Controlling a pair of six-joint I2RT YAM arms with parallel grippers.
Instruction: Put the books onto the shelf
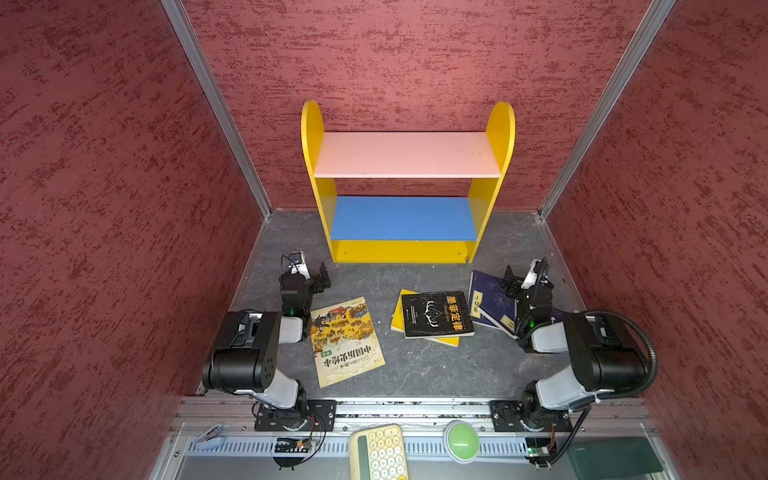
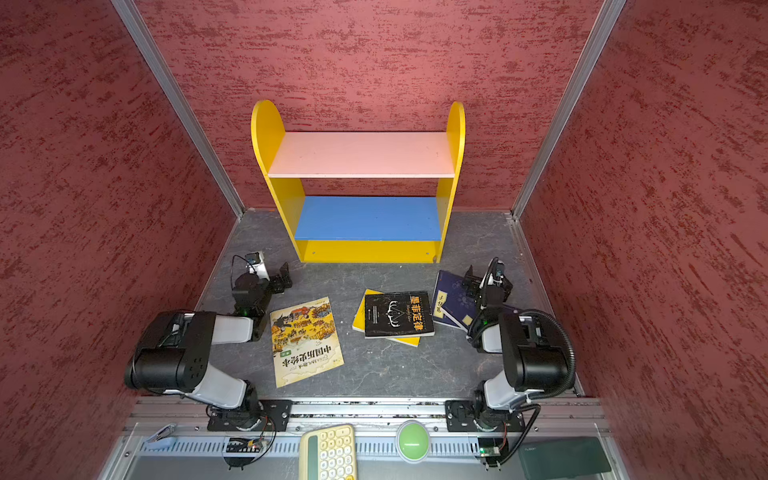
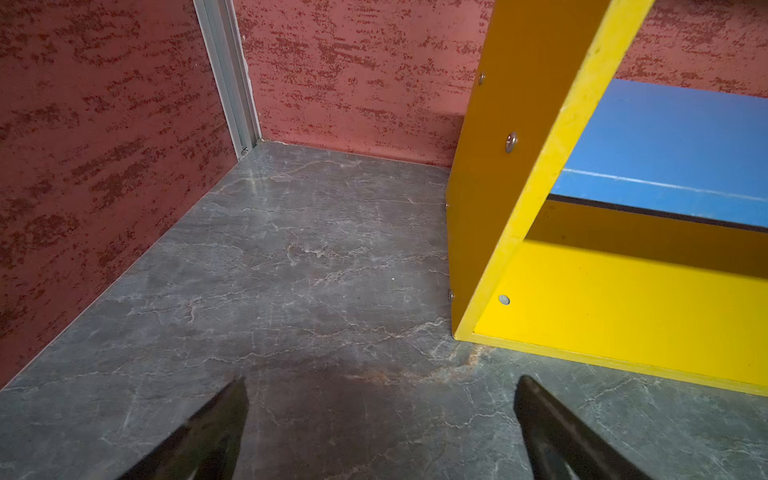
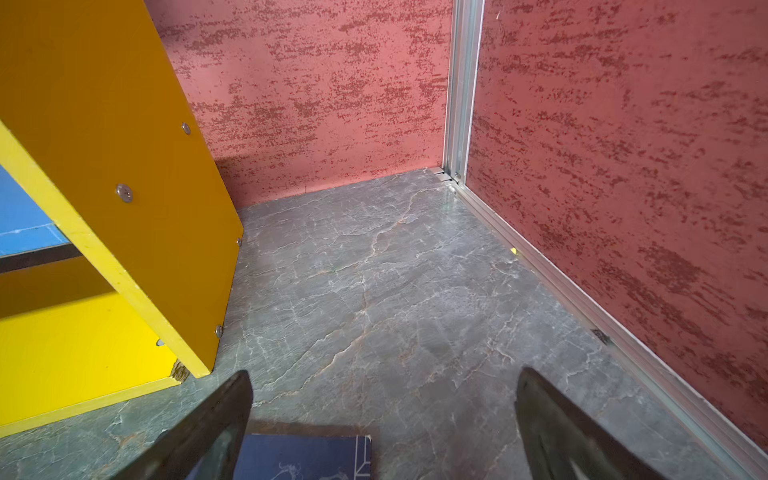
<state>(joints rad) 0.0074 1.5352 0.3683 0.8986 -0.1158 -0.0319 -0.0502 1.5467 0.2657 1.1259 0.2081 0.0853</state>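
Across both top views, the shelf (image 1: 407, 154) stands against the back wall, both boards bare; every visible book lies flat on the counter (image 1: 415, 370), so shelving is judged not yet begun. The illustrated book (image 1: 345, 341) runs lengthwise toward the shelf, slightly skewed; the black book (image 1: 436, 313) lies crosswise atop the yellow book (image 1: 397, 311); the navy books (image 1: 490, 301) overlap, angled, under the right end effector (image 1: 512, 282). Left wrist: the left end effector (image 3: 380, 386) gapes empty over bare counter beside the shelf's side. Right wrist: jaws spread, empty, above a navy corner, presumably poised for a first pick.
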